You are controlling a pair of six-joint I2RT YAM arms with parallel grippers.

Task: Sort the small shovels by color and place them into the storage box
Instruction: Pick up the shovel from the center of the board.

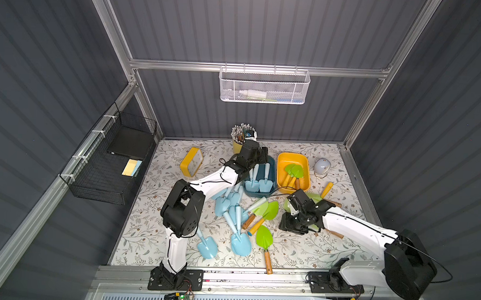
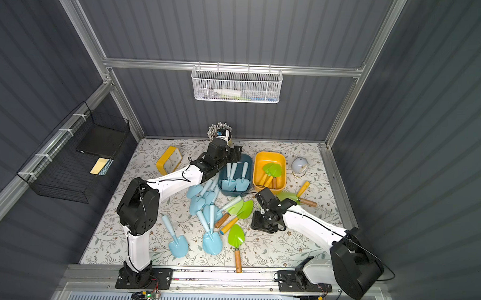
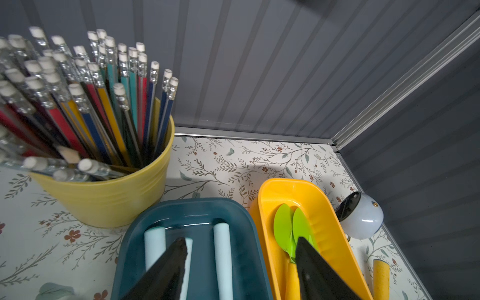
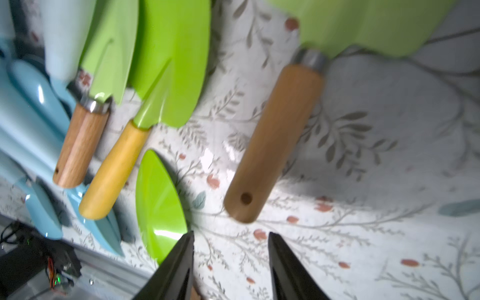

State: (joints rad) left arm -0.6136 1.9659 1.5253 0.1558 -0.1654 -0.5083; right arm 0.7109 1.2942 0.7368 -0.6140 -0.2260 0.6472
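Observation:
Three pale blue small shovels lie in the teal storage box. Green-bladed ones lie in the yellow storage box beside it. My left gripper hangs open over the teal box's far end, nothing between its fingers. Loose blue shovels are piled mid-mat, with green ones to their right and one more nearer the front. My right gripper is open and empty just above the mat, by the end of a brown-handled green shovel.
A yellow cup of pencils stands right behind the teal box. A yellow clock stands at the back left and a pale round lamp at the back right. More green shovels lie behind the right arm.

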